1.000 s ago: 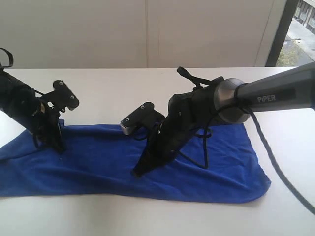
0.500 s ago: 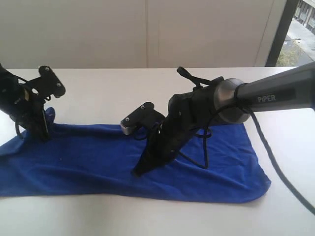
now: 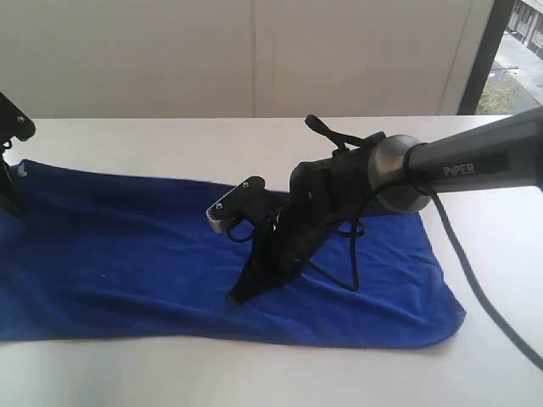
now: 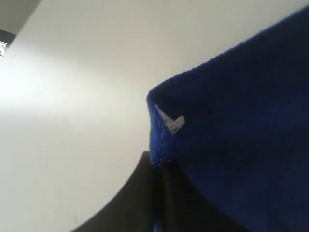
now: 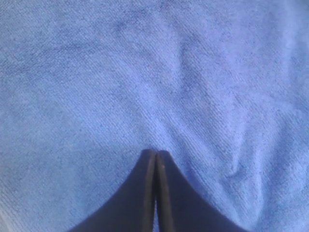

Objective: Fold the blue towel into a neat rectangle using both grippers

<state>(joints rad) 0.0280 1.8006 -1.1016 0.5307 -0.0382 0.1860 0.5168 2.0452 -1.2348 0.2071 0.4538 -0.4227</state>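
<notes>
item: blue towel (image 3: 127, 263). it lies opened out, long way across the worktop (image 3: 170, 144), nearer the front edge than the back. one far corner is drawn out toward the worktop's left edge.

left hand (image 4: 155, 183): closed narrow on that corner, just beside the white tag (image 4: 171, 123). the cloth comes out from between the jaws, so it is held.

right hand (image 5: 155, 157): jaws pressed together with nothing between them. the tips are down on the cloth near its middle (pinning it, by the look, not gripping it).

handling, as a judgement: soft, light, limp pile. it has no stiffness to carry a fold, so it will sag and drag wherever it is unsupported. the nap should grip the jaws well, and nothing here is fragile.

where to take hold: at corners and hems, pinching a single layer right at the edge. a matching corner in each hand would keep the fold line straight. a mid-cloth pinch would bunch it.
</notes>
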